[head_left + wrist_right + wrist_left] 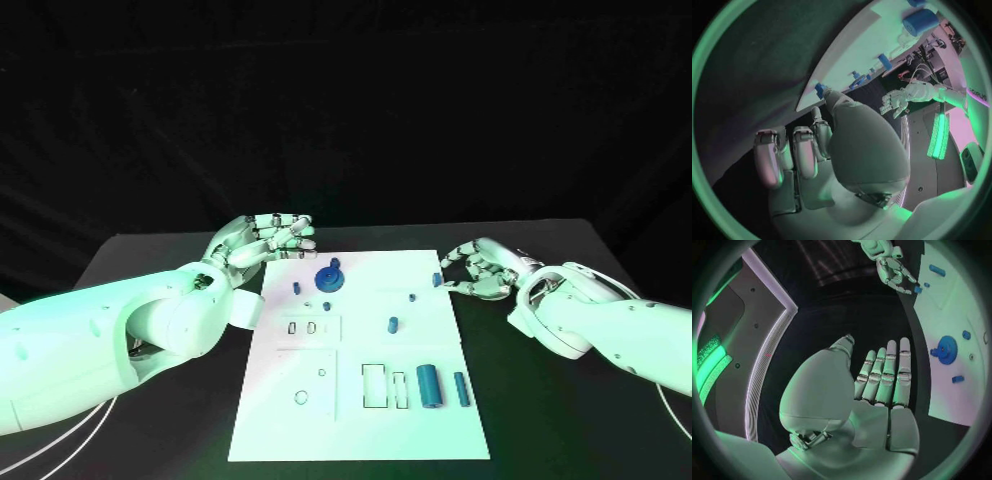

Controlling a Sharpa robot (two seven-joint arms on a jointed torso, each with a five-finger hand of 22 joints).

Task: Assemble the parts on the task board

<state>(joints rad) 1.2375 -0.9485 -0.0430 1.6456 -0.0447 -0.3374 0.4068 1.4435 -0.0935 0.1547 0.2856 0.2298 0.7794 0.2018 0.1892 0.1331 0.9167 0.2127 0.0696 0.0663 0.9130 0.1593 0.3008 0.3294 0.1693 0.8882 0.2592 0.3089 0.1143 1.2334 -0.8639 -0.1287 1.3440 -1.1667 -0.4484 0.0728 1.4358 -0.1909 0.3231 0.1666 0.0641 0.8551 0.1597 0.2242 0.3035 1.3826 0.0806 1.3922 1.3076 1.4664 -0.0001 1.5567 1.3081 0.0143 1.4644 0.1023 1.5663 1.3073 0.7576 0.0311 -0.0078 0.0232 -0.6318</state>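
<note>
Left hand [267, 238] parked at the far left corner of the task board [361, 430], fingers [887, 371] straight and side by side, palm bare, gripping nothing (so basically idle). Right hand [480, 270] over at the board's right edge, fingers curled in around a small blue part [437, 281] right at the rim; looks like touching it, can't tell for sure whether actually pinched. Same small piece visible at the fingertips in the right wrist view [820, 90]. Moving outward onto the board: blue gear [330, 276] sitting near the far end, just beside the left hand, with a little blue peg [297, 287] to its left. Another small blue piece [392, 323] about mid-board. Down at the near end, two upright-looking blue cylinders lying side by side, the fatter one [428, 386] and the thinner one [462, 388], next to some outlined rectangular slots [374, 386]. A few more small outlined recesses [302, 327] on the left half. All of it resting on the black counter [562, 420].
</note>
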